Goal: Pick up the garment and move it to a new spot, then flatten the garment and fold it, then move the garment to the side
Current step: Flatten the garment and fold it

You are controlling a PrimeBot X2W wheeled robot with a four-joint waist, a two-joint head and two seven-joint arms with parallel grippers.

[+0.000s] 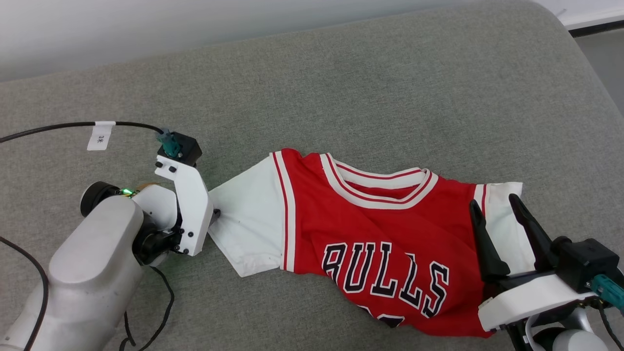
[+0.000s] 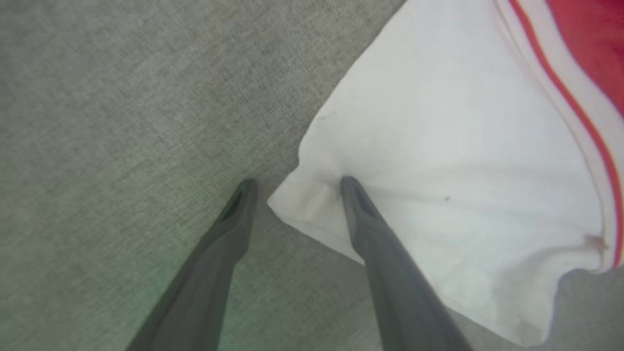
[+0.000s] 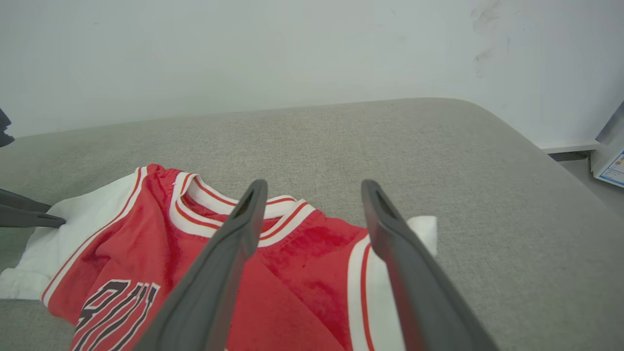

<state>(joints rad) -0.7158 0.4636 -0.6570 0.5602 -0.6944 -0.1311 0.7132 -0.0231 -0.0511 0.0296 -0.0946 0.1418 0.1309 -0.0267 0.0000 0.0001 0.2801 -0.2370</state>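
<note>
One garment (image 1: 370, 229), red and white, lay rumpled on grey cushion (image 1: 341, 87), centre toward 4 o'clock. Left gripper (image 2: 296, 187) at its 9 o'clock, jaws spread astride sleeve corner (image 2: 312, 204). Right gripper (image 1: 493, 204) at 3 o'clock, spread, empty. Step judged: flattening. Next: pinch each end, draw apart.

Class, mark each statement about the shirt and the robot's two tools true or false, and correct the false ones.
1. The shirt lies on a grey cushion. True.
2. The right tool is clamped shut on the shirt. False: its fingers stand apart, holding nothing.
3. The left tool is open at the corner of a white sleeve. True.
4. The black lettering faces down. False: it faces up.
</note>
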